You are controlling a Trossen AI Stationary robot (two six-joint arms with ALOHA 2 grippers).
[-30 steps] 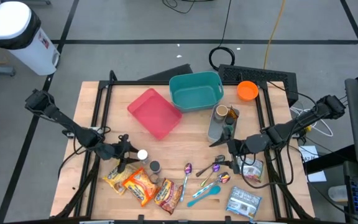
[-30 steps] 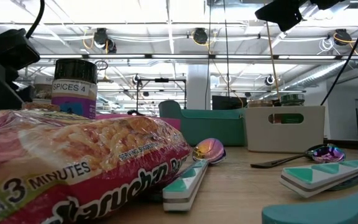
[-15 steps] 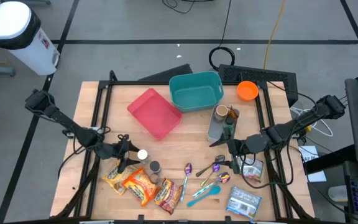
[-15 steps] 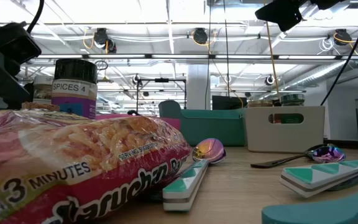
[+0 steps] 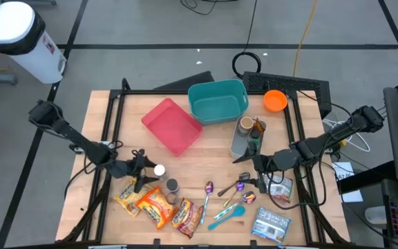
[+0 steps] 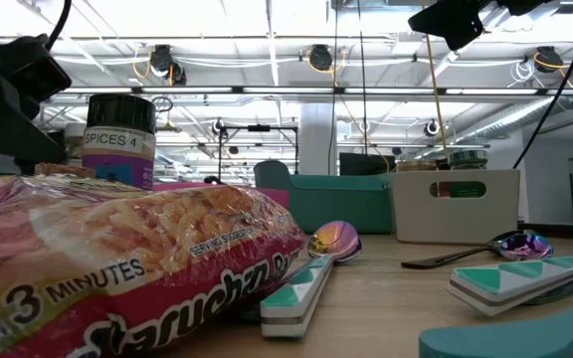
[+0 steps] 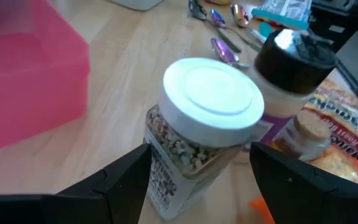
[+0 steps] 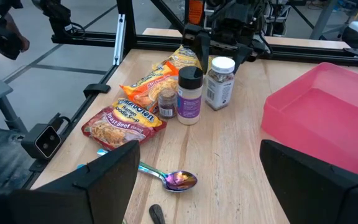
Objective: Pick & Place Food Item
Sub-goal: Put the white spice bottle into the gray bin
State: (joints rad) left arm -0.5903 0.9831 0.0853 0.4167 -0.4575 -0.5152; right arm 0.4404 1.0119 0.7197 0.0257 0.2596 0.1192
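Left gripper (image 5: 146,169) has nudged a bit closer to the white-capped spice jar (image 5: 159,171), fingers spread wide either side of it, jar standing next to the noodle packets (image 5: 155,205).

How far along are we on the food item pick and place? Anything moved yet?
Nothing looks placed yet: the pink tray and teal bin show no food inside. In hand: the left gripper is open with its fingers either side of the white-lidded spice jar, not yet closed on it. Left: the grasp, lift and placing. The ramen packets lie untouched, and the right gripper waits open near the spoons.
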